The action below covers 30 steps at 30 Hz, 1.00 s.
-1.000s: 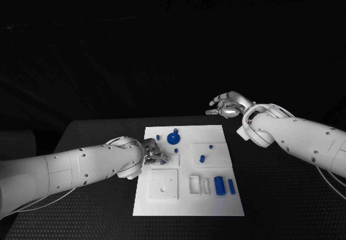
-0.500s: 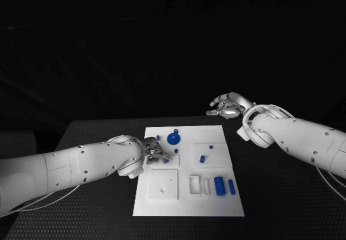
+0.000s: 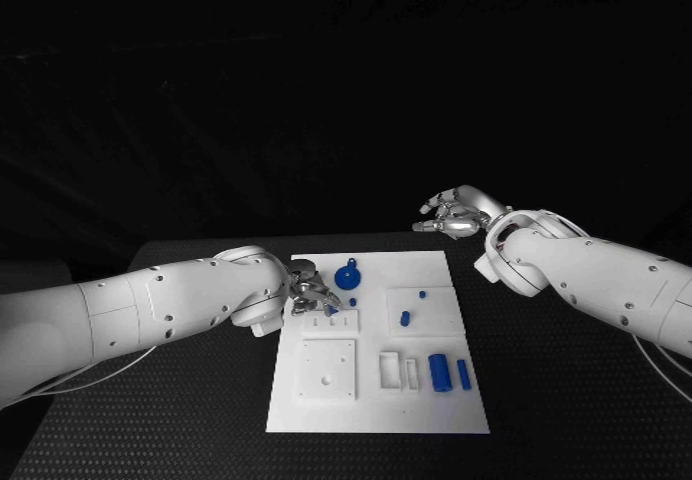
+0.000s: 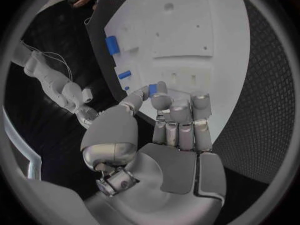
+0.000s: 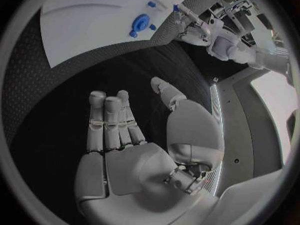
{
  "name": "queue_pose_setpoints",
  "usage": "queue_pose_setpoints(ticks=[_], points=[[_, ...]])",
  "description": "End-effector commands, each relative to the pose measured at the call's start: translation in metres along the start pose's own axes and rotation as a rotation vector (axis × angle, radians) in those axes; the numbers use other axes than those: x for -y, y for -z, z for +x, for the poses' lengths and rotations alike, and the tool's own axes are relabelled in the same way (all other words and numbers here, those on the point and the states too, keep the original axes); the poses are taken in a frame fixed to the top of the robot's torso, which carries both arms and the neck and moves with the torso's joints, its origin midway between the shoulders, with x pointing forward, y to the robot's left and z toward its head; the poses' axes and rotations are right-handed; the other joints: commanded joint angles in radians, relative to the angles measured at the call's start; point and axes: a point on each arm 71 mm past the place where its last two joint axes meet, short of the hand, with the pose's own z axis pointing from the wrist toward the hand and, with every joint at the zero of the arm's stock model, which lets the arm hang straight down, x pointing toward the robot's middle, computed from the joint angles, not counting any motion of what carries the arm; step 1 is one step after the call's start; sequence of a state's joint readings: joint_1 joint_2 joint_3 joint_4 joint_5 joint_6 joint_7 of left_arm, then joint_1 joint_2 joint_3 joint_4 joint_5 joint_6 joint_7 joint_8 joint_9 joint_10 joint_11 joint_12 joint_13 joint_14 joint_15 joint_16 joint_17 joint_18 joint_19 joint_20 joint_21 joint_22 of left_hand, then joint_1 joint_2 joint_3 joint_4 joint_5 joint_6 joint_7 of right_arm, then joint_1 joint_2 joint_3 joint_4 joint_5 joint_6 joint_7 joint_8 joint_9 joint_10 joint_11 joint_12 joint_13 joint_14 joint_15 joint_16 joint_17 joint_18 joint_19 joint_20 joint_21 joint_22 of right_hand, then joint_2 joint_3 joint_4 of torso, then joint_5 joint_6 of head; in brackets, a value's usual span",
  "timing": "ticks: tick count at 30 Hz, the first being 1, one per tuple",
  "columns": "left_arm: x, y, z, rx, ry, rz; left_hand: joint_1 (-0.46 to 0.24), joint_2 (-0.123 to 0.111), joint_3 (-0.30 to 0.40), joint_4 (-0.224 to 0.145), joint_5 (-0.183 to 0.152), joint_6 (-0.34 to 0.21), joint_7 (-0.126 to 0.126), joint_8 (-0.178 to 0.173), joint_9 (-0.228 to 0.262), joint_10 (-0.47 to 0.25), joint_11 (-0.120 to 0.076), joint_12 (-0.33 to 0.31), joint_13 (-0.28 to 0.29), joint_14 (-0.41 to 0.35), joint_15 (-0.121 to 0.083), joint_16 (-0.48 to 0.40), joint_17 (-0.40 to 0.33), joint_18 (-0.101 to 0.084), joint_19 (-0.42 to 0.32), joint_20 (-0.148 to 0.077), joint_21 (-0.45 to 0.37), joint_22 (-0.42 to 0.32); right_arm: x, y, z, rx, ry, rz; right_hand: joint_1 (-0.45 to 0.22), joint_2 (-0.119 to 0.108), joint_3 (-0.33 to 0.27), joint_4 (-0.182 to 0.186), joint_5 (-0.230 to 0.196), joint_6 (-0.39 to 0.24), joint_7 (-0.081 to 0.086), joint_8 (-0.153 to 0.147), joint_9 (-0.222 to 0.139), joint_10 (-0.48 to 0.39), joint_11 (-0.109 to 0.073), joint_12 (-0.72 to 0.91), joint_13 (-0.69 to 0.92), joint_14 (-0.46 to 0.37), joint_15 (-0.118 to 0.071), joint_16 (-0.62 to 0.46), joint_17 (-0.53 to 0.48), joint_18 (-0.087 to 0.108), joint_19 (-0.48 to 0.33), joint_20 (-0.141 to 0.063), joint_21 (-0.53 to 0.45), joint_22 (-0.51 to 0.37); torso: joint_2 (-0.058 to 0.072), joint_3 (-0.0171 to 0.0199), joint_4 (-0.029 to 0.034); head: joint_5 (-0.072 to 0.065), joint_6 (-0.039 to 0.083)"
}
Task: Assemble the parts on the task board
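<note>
The desk (image 3: 173, 420) is black with a finely dotted, textured top. A white board (image 3: 368, 400) lies flat on it, near the middle, its long sides running away from the robot and bare desk showing on both sides. The board's near end stops short of the desk's front edge. In the left wrist view the same dotted desk (image 4: 265, 85) borders the board (image 4: 206, 15).
</note>
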<state>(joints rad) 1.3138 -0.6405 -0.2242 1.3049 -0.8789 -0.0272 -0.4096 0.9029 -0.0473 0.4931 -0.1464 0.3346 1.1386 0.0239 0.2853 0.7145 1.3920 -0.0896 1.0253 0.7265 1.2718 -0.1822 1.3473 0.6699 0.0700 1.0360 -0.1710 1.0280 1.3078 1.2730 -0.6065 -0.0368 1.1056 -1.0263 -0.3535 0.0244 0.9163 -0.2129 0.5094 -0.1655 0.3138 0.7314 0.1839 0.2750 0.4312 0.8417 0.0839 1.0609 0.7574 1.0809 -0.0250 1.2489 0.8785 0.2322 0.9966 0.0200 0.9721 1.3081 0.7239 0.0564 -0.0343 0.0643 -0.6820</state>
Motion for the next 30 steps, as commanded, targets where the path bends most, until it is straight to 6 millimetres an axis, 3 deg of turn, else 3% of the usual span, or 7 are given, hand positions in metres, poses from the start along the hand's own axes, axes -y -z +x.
queue_pose_setpoints(ticks=[1,6,20,30], points=[[0.002,0.000,0.003,-0.162,-0.080,-0.048,0.055,0.061,0.117,-0.104,-0.051,-0.014,0.007,-0.005,0.004,-0.010,0.008,-0.007,-0.004,-0.014,-0.001,-0.011,-0.005,-0.004,-0.012,-0.086,-0.006,0.014,-0.001,0.000,0.003,-0.018,0.000,-0.004,-0.002,0.011,-0.004,-0.002,0.006,0.001,0.014,0.003,0.000,-0.005,0.001,0.004,-0.002,-0.006,0.000,0.005,-0.001,0.030,-0.004,0.002,-0.005,0.017,-0.001,0.0006,0.0007,0.002,-0.001],[0.007,-0.003,-0.006,-0.204,-0.113,-0.075,0.061,0.069,0.122,-0.101,-0.108,-0.026,0.011,-0.012,0.010,-0.014,0.012,-0.011,-0.004,-0.017,0.003,-0.015,-0.008,-0.006,-0.017,-0.085,-0.009,0.014,-0.001,-0.001,0.004,-0.020,-0.001,-0.005,-0.001,0.011,-0.005,-0.003,0.010,0.001,0.014,0.003,0.000,-0.005,0.001,0.005,-0.004,-0.007,0.000,0.005,-0.001,0.030,-0.004,0.002,-0.005,0.017,0.000,0.0003,-0.0002,0.005,-0.003],[0.017,-0.014,-0.015,-0.244,-0.140,-0.120,0.065,0.080,0.122,-0.106,-0.130,-0.027,0.010,-0.011,0.022,-0.017,0.011,-0.009,-0.001,-0.018,0.003,-0.013,-0.008,-0.007,-0.019,-0.085,-0.009,0.015,-0.002,-0.002,0.005,-0.021,-0.002,-0.006,0.000,0.012,-0.005,-0.006,0.021,0.000,0.014,0.002,-0.001,-0.007,0.001,0.008,-0.008,-0.007,0.001,0.006,-0.002,0.030,-0.004,0.002,-0.006,0.017,-0.001,0.0014,-0.0005,0.008,-0.010],[0.026,-0.020,-0.015,-0.234,-0.206,-0.134,0.067,0.088,0.120,-0.110,-0.128,-0.022,0.007,-0.002,0.044,-0.019,0.008,-0.006,0.003,-0.018,0.000,-0.010,-0.007,-0.008,-0.018,-0.086,-0.007,0.016,-0.005,-0.003,0.007,-0.024,-0.003,-0.011,-0.001,0.012,-0.005,-0.006,0.025,0.000,0.014,0.002,-0.001,-0.008,0.002,0.009,-0.009,-0.008,0.001,0.006,-0.002,0.030,-0.004,0.002,-0.006,0.017,0.000,-0.0003,-0.0013,0.007,-0.012]])
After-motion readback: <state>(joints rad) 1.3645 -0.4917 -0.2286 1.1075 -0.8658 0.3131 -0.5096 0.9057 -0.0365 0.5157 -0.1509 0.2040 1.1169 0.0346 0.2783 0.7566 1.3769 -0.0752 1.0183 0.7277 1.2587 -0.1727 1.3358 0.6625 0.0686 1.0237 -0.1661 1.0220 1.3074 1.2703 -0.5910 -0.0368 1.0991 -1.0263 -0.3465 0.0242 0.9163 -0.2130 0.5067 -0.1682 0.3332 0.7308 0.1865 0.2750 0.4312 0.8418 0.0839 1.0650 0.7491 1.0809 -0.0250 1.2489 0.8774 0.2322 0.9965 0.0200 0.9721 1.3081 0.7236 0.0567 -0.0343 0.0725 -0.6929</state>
